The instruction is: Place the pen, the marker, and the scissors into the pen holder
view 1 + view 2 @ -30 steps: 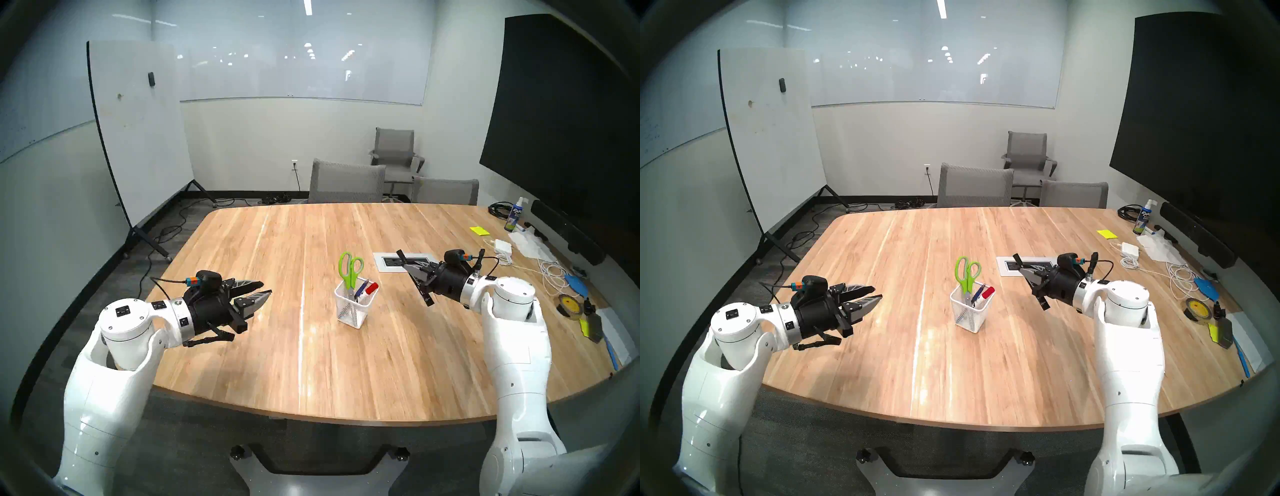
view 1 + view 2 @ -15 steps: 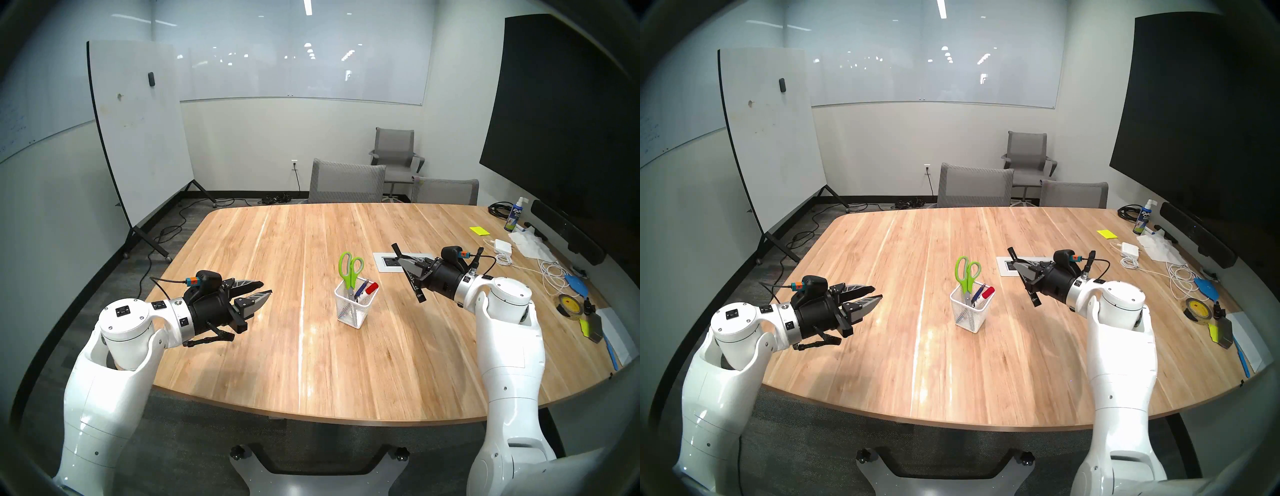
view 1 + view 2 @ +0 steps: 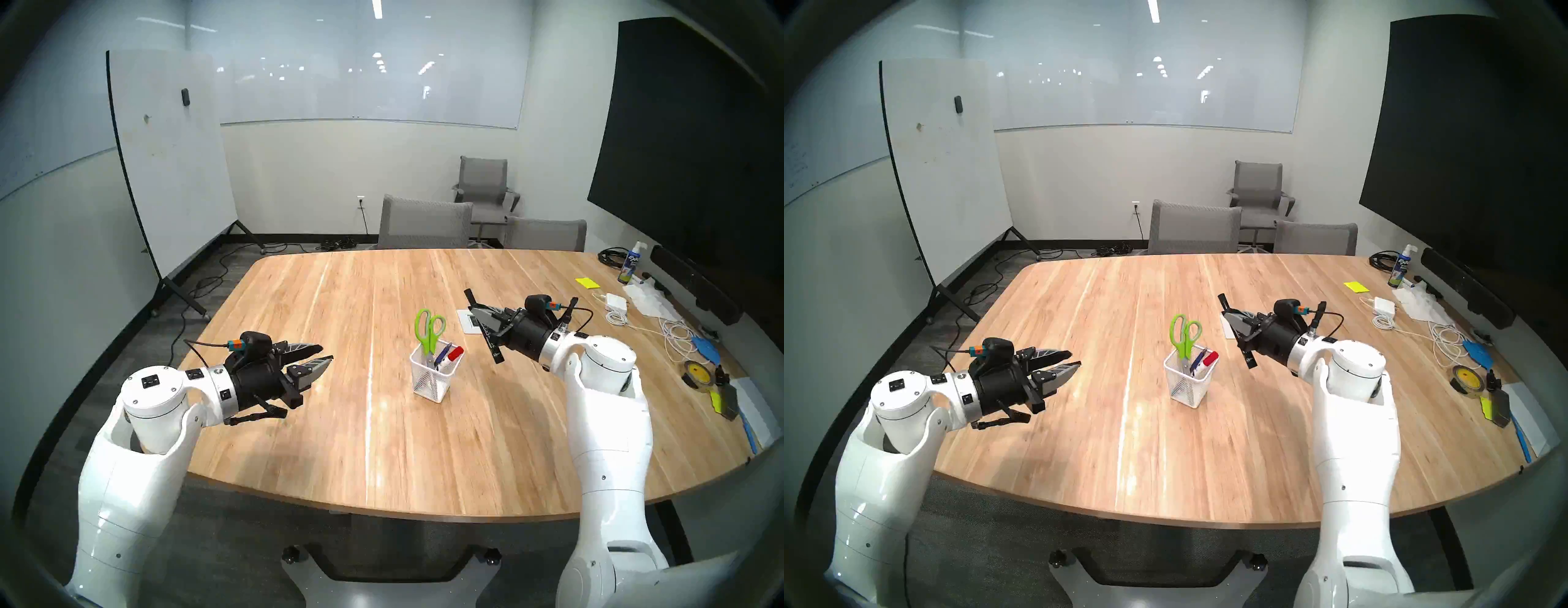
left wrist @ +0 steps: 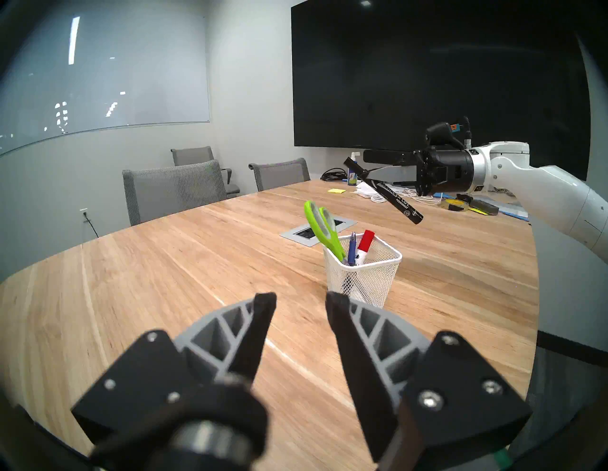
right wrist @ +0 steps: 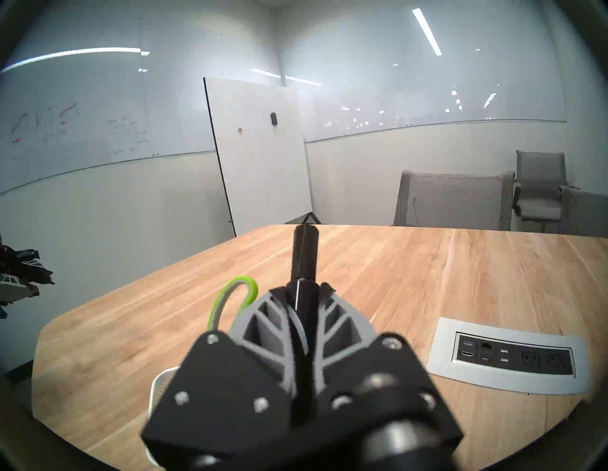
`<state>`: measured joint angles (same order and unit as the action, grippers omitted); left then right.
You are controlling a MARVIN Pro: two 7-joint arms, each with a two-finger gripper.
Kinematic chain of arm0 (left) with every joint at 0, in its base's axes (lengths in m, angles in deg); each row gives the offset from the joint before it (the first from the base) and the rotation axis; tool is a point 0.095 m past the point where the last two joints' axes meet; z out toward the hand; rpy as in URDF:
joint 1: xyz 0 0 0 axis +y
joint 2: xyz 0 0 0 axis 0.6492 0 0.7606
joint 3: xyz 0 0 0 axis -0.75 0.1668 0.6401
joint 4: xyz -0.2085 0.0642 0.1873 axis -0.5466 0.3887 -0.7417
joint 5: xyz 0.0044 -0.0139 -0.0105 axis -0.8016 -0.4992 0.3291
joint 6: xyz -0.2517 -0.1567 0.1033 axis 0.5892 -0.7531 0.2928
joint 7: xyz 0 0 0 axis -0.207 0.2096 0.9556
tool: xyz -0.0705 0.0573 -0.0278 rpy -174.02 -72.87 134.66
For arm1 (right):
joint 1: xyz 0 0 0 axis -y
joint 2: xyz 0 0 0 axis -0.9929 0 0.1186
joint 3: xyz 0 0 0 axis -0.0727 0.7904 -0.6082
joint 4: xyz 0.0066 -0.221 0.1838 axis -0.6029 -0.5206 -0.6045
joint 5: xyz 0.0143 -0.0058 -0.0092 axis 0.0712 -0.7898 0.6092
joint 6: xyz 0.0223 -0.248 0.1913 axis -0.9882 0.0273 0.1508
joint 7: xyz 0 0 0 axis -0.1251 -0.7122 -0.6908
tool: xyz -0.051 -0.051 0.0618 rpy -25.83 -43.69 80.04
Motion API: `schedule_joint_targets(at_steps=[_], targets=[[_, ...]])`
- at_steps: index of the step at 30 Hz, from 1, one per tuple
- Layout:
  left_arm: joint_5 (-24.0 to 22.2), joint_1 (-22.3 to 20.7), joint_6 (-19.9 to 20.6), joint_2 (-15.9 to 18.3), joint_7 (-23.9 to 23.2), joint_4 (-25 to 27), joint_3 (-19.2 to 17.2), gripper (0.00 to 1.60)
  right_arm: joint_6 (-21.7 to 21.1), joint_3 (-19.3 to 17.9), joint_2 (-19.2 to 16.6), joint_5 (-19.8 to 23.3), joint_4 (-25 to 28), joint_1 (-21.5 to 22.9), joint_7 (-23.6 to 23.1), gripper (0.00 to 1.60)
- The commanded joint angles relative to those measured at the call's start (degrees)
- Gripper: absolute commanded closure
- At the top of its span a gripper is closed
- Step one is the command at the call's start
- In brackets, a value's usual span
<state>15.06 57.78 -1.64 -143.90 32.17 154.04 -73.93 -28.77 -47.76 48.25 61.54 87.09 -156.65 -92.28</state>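
The white mesh pen holder (image 3: 432, 378) stands mid-table. In it stand the green-handled scissors (image 3: 429, 329), the blue pen (image 3: 442, 352) and a red-capped marker (image 3: 455, 353). My right gripper (image 3: 477, 312) hovers to the right of the holder and higher than its rim, shut on a black marker (image 3: 483, 327) held crosswise and tilted. The left wrist view shows this marker (image 4: 385, 192) above and right of the holder (image 4: 365, 279). My left gripper (image 3: 323, 356) hangs over the table's left side, open and empty.
A grey outlet plate (image 3: 469, 322) is set into the table behind the right gripper. Cables, a charger (image 3: 616, 300), a tape roll (image 3: 695, 373) and a spray bottle (image 3: 630, 265) crowd the right edge. Grey chairs (image 3: 424, 223) stand at the far side.
My right arm has carried the black marker leftward and slightly up, closer to the holder. The left arm and the holder's contents have not moved.
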Motion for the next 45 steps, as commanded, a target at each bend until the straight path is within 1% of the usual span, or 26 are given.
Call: schedule_joint_targets(at_steps=[1,12,18,19,21,25,26,28,29,31,38,43,45], targets=[[-0.01,-0.19,-0.07,0.15,-0.07,1.01,-0.17,0.67,-0.21,-0.17,2.96,2.45,2.43,0.17,-0.37,1.60],[0.00,-0.17,-0.05,0.15,-0.06,1.04,-0.18,0.67,1.38,0.18,4.77,2.89,2.63,-1.13,0.19,1.60],[0.01,-0.17,-0.05,0.14,-0.06,1.04,-0.18,0.67,3.18,0.30,5.65,2.96,2.22,-1.59,0.36,1.60],[0.00,-0.17,-0.05,0.14,-0.07,1.04,-0.18,0.67,4.54,0.36,5.86,2.90,2.09,-1.73,0.44,1.60],[0.01,-0.17,-0.05,0.14,-0.07,1.04,-0.18,0.67,5.04,0.41,6.29,2.91,1.96,-1.90,0.60,1.60],[0.01,-0.18,-0.05,0.14,-0.07,1.04,-0.18,0.67,7.77,0.36,7.38,2.96,1.87,-2.47,1.16,1.60],[0.01,-0.18,-0.05,0.14,-0.07,1.04,-0.18,0.67,7.78,0.41,7.50,2.97,1.84,-2.53,1.18,1.60],[0.01,-0.18,-0.05,0.14,-0.07,1.03,-0.18,0.67,9.83,0.48,8.00,2.77,1.74,-2.84,1.64,1.60],[0.01,-0.18,-0.05,0.14,-0.07,1.04,-0.18,0.67,9.46,0.55,8.03,2.90,1.64,-2.87,1.47,1.60],[0.02,-0.17,-0.05,0.13,-0.07,1.04,-0.19,0.67,10.87,0.54,8.51,2.88,1.54,-3.25,1.89,1.60],[0.02,-0.17,-0.04,0.13,-0.07,1.05,-0.19,0.67,11.77,0.46,9.29,3.45,0.58,-3.72,2.02,1.60],[0.02,-0.17,-0.04,0.13,-0.08,1.05,-0.19,0.67,12.83,0.64,9.58,5.52,0.40,-4.47,2.85,1.60],[0.02,-0.17,-0.04,0.13,-0.08,1.05,-0.19,0.67,13.19,0.71,9.68,5.72,0.57,-4.74,3.06,1.60]])
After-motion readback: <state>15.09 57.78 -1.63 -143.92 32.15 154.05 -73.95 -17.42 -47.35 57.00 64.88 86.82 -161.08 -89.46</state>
